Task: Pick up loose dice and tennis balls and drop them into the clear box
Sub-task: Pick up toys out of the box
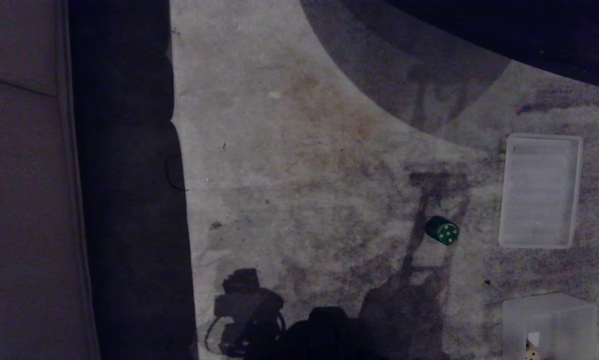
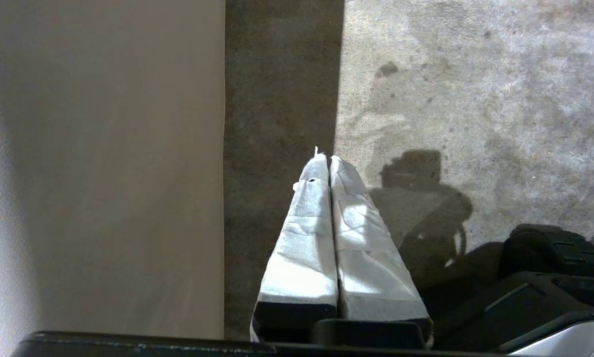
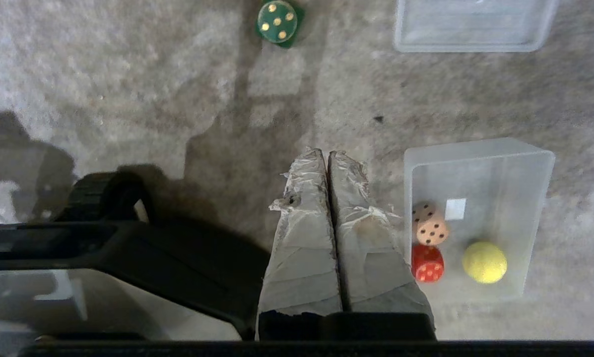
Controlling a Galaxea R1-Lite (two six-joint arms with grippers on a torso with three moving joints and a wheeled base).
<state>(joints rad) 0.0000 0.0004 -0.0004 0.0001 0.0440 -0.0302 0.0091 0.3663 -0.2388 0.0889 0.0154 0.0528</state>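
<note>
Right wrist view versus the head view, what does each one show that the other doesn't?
Only the right wrist view shows the shut right gripper and, inside the clear box, a red die and a tennis ball. Only the head view shows the dark strip along the carpet's left. Both show the green die, the ribbed lid, the box and its beige die.

Floor covering: worn, stained grey carpet [image 1: 289, 165], crossed by hard shadows. Lying directly on it: one dark green die [image 1: 442, 230], loose; one flat ribbed translucent lid [image 1: 540, 191], just beside the die; one clear box [image 3: 478, 218], near the lid, standing open-topped. A pale panel [image 2: 103, 168] borders the carpet's left side.
</note>
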